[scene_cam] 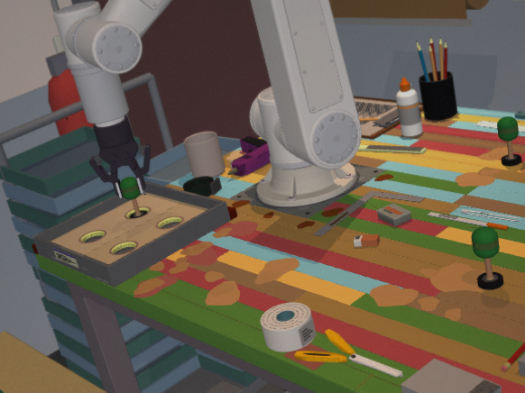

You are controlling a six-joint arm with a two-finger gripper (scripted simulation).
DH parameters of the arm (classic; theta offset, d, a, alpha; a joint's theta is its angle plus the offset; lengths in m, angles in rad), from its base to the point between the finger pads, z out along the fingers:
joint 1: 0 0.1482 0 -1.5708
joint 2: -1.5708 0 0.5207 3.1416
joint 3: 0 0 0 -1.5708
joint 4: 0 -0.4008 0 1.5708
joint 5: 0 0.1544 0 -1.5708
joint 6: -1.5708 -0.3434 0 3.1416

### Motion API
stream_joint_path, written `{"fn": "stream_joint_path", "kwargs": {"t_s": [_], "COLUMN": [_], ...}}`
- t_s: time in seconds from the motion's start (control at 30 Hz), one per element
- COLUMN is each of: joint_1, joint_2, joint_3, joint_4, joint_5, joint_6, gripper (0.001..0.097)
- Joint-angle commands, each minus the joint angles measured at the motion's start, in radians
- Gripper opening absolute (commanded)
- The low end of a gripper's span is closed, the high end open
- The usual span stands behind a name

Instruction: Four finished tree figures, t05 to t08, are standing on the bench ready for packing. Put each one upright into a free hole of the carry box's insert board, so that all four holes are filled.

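Observation:
The black base of the tree figure [131, 191] in my gripper [130, 187] is sunk out of sight in the rear hole [138, 212] of the carry box's insert board, with only its wooden stem and green crown above the board. My fingers are closed on the green crown. The carry box [131, 232] sits at the bench's left end, and its other three yellow-rimmed holes [169, 222] [92, 236] [123, 247] are empty. Two more tree figures stand upright on the bench: one [488, 257] at the right front, one [508, 139] at the far right rear.
A grey cup [204, 153] and a black ring [201, 185] stand just right of the box. The arm's base [306, 180] fills the bench's middle. A tape roll [287, 325], cutters, a square, erasers, a glue bottle [409, 108] and a pencil pot lie around.

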Motion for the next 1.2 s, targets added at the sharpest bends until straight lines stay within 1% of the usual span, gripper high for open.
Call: {"fn": "stream_joint_path", "kwargs": {"t_s": [0.0, 0.07, 0.93, 1.17], "joint_1": [0.000, 0.000, 0.000, 0.000], "joint_2": [-0.001, -0.001, 0.000, 0.000], "joint_3": [0.001, 0.001, 0.001, 0.001], "joint_4": [0.001, 0.001, 0.001, 0.000], "joint_5": [0.000, 0.000, 0.000, 0.000], "joint_6": [0.000, 0.000, 0.000, 0.000], "gripper": [0.0080, 0.0080, 0.0600, 0.0600]}}
